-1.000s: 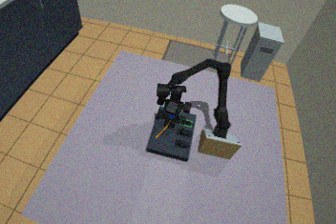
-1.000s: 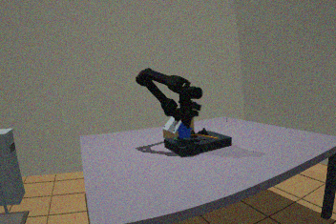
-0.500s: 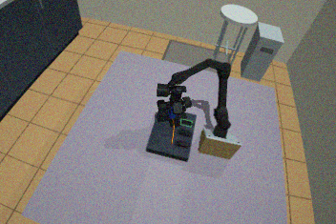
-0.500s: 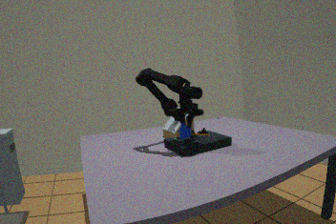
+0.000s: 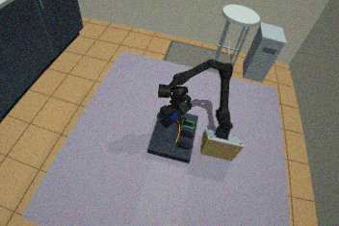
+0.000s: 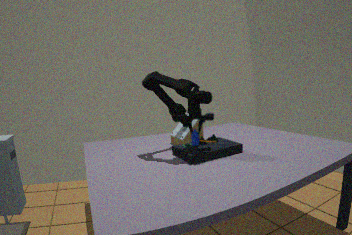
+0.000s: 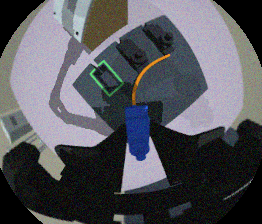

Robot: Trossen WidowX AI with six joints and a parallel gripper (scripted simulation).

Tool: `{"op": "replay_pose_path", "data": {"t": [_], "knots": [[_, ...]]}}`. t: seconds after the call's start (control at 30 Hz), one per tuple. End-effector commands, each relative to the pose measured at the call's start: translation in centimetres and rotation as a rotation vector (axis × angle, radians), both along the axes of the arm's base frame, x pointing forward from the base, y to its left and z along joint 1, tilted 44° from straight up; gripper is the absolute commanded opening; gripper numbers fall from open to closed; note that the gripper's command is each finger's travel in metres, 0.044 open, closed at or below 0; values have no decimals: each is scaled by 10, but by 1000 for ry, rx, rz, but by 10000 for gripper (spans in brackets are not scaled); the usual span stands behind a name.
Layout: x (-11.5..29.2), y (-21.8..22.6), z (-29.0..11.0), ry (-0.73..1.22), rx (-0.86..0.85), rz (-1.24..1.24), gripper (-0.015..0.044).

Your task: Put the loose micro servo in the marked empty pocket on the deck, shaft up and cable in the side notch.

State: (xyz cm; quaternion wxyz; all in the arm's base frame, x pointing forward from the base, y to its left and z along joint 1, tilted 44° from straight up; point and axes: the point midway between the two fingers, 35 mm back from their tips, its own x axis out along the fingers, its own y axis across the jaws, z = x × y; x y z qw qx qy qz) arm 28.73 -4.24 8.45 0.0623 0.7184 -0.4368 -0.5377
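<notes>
My gripper (image 7: pixel 137 125) (image 5: pixel 174 115) (image 6: pixel 194 137) is shut on the blue micro servo (image 7: pixel 139 131) (image 5: pixel 176 116) (image 6: pixel 194 138) and holds it a little above the dark deck (image 7: pixel 185 66) (image 5: pixel 164 143) (image 6: pixel 220 149). The servo's orange cable (image 7: pixel 147 75) (image 5: pixel 177 132) curves away over the deck. The green-outlined empty pocket (image 7: pixel 97 81) (image 5: pixel 189 123) lies on the deck beyond the servo, to its left in the wrist view. Two seated dark servos (image 7: pixel 135 53) (image 7: pixel 159 35) sit in a row beside the pocket.
A tan block (image 5: pixel 219 148) (image 7: pixel 109 6) stands by the arm's base, right of the deck. The deck rests on a lilac table top (image 5: pixel 120 181) (image 6: pixel 150 183). A stool (image 5: pixel 238 27), a grey box (image 5: pixel 265 51) and a dark cabinet (image 5: pixel 29 27) stand off the table.
</notes>
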Motion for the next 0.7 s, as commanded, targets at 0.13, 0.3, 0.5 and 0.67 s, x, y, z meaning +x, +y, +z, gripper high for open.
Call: {"op": "replay_pose_path", "data": {"t": [0.13,0.3,0.5,0.67], "knots": [[0,0,1,206,-15,215,0],[0,0,1,327,-22,340,0],[0,0,1,411,-27,426,0],[0,0,1,411,-27,426,0]]}}
